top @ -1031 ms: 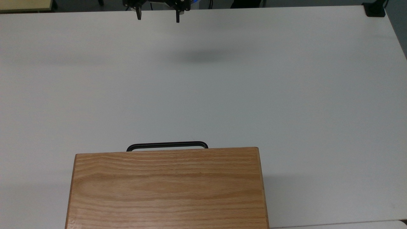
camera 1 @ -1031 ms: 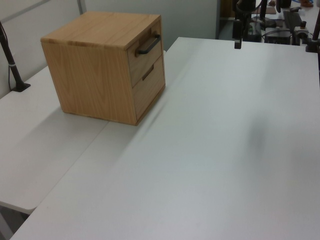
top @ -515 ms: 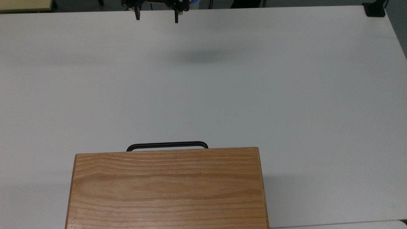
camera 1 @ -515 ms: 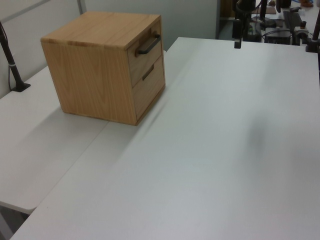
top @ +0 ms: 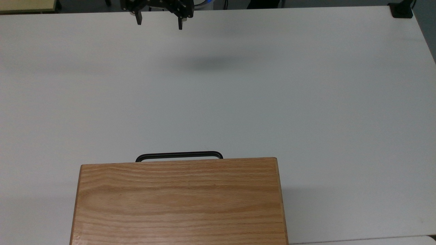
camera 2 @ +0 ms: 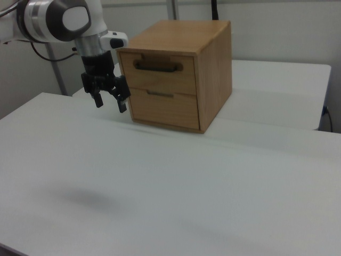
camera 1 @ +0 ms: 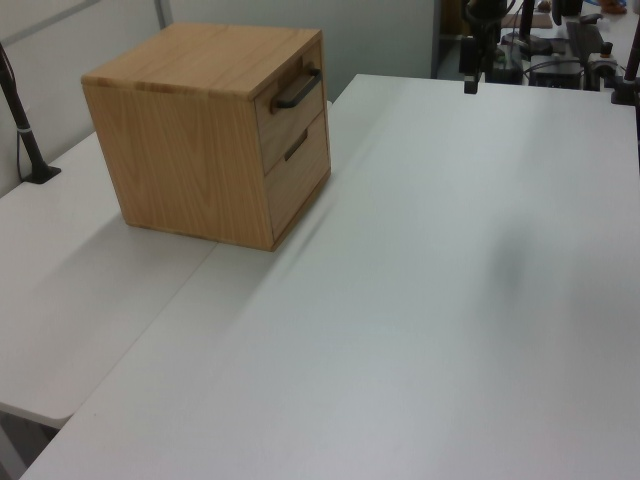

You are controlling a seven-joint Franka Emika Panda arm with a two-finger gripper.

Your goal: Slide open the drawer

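Still, the gripper (top: 159, 23), fingers apart and probably well short, could overshoot the drawer's (camera 2: 159, 73) thin handle (camera 2: 157, 66), nudging the cabinet (camera 1: 180, 150).

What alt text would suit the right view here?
An open gripper hangs above a white table, apart from a shut top drawer with a black bar handle in an oak cabinet.

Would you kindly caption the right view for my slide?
Open gripper hovers above the table, apart from the closed drawer.
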